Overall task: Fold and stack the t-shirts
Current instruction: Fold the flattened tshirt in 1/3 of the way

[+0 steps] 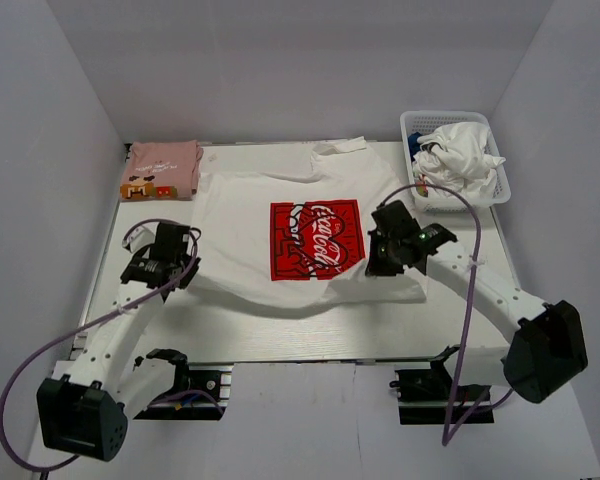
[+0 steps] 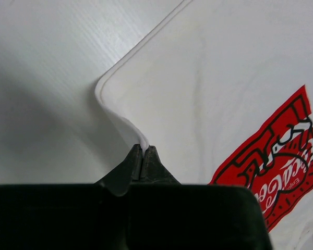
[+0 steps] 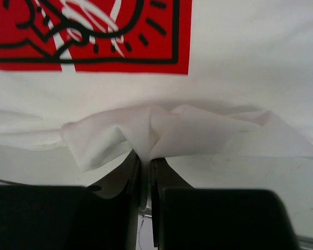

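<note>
two t-shirts are seen on the table. the white t-shirt, marked with a red coca-cola print, is spread at the middle. the pink t-shirt is laid folded at the far left corner. the left gripper is pinched closed on the white t-shirt's near left edge. the right gripper is clamped on a bunched fold at its near right edge. crumpled white cloth is held in the mesh basket.

White table fills centre of frame, faint grain on surface. Plain pale back wall across top. Side walls slant in at left and right edges. Light soft, even.
</note>
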### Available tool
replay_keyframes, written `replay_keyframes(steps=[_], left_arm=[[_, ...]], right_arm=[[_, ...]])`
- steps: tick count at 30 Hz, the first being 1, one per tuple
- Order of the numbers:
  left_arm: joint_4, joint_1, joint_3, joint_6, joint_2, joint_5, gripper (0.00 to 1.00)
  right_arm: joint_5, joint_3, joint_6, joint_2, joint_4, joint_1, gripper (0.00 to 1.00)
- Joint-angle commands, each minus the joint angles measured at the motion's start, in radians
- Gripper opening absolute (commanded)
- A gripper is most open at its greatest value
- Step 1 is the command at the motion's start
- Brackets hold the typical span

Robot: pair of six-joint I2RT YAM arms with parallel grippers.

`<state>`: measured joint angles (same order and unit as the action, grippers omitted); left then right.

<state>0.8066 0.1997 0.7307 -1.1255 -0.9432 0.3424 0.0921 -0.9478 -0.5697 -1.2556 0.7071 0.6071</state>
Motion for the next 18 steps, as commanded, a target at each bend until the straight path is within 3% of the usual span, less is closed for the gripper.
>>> replay_keyframes(steps=[1, 7, 14, 18], left_arm=[[-0.09, -0.005, 0.073, 0.015, -0.075, 0.101, 0.0], [-0.225, -0.014, 0.131, 0.006, -0.25, 0.156, 0.0], [-0.326, -0.025, 0.317, 0.024, -0.532, 0.224, 0.0], [-0.233, -0.037, 0.465, -0.006, -0.718, 0.242, 0.03]], right_arm=[[0.009, -0.113, 0.091, -0.054, -0.061, -0.064, 0.0], [-0.005, -0.236, 0.145, -0.197, -0.141, -0.157, 0.0], [-0.045, -0.422, 0.174, -0.405, -0.181, -0.237, 0.0], [-0.04, -0.529, 0.16, -0.549, -0.172, -0.267, 0.0]])
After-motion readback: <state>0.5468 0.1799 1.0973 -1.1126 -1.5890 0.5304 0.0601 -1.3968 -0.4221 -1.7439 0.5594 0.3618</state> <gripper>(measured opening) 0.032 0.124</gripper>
